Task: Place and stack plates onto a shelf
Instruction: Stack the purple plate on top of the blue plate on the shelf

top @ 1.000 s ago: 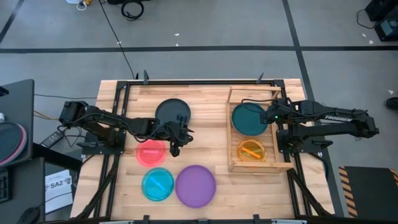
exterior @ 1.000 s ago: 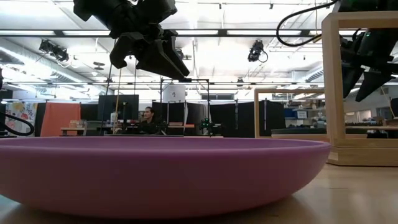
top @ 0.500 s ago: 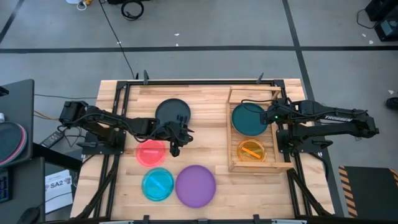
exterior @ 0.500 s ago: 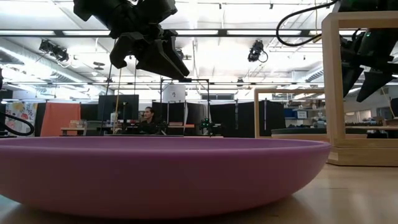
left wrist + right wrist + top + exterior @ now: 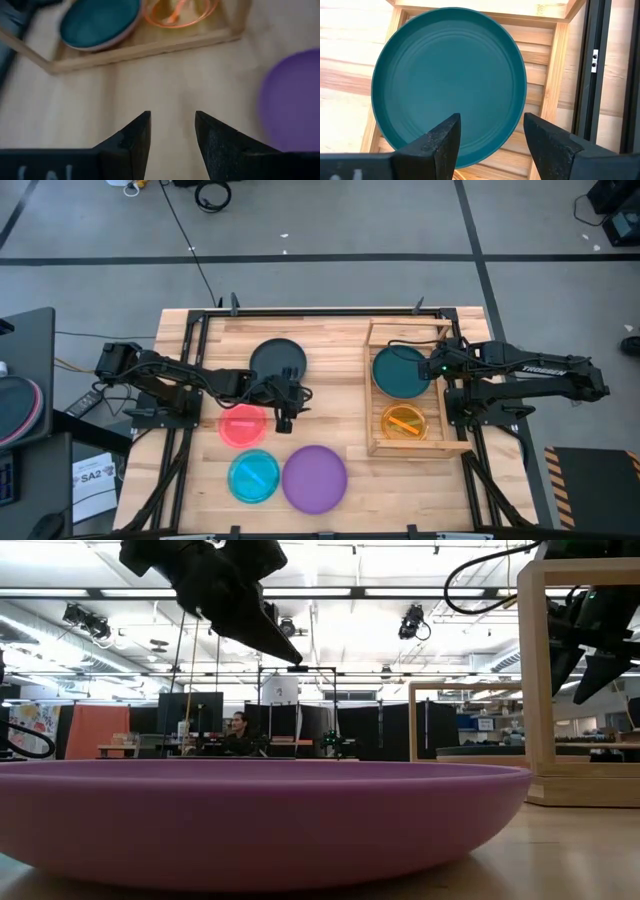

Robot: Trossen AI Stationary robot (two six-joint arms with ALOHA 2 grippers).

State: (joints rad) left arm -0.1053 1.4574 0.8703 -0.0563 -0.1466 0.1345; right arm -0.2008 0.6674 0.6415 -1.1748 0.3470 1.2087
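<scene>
The light-wood shelf [image 5: 415, 442] stands on the table's right half. A dark teal plate [image 5: 400, 372] lies in its far half and a smaller orange plate [image 5: 405, 422] in its near half. On the table lie a dark plate [image 5: 278, 360], a red-pink plate [image 5: 243, 426], a cyan plate [image 5: 254, 476] and a purple plate [image 5: 314, 478]. My left gripper [image 5: 285, 421] hangs open above bare wood, just right of the red-pink plate [image 5: 172, 125]. My right gripper [image 5: 490, 132] is open above the teal plate's right edge [image 5: 434, 370].
Black frame rails [image 5: 470, 430] run along the table's left and right sides, one close beside the shelf. Bare wood lies between the red-pink plate and the shelf [image 5: 165, 85]. In the low view the purple plate [image 5: 260, 820] fills the foreground. A person sits far behind the table.
My left gripper has turned about at the wrist and shifted slightly toward the table's near side, staying above the wood beside the red-pink plate. The plates and my right arm have kept still.
</scene>
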